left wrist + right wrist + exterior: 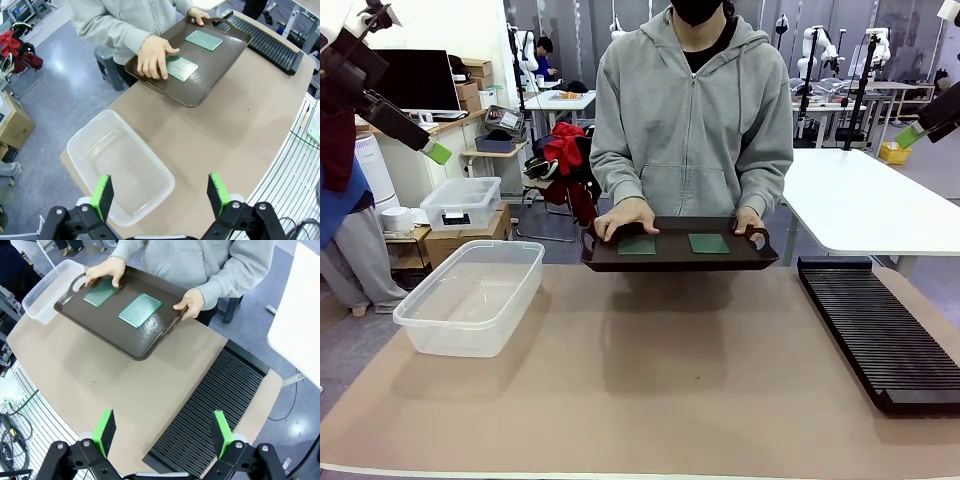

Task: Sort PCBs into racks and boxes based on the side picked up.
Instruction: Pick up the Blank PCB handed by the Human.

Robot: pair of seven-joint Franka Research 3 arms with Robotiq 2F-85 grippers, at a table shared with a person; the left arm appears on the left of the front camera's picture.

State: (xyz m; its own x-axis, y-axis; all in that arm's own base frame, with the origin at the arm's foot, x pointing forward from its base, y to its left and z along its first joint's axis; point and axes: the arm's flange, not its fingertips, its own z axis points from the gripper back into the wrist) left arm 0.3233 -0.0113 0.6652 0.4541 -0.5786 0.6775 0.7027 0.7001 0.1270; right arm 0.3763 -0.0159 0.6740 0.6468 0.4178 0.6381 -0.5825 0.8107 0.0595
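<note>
Left pincer [159, 187] released above box [117, 162], right pincer [163, 422] released above rack [215, 390], person [200, 260] holding tray [115, 332] bearing two PCBs [140, 310]

Tray [115, 335]: dark brown plastic, finely grained, and it showed a glossy sheen under the lights. PCBs [140, 310]: green boards, matt, with a fine dotted texture. Box [120, 170]: clear plastic, smooth, slightly cloudy. Rack [210, 405]: black, matt, closely ribbed. Table covering [670, 380]: tan, matt, smooth; whether paper or board could not be told. The person's hooded jacket [690, 120]: grey soft cloth. Left gripper [160, 194] and right gripper [163, 431]: green matt pads [102, 195] on dull black bodies.
</note>
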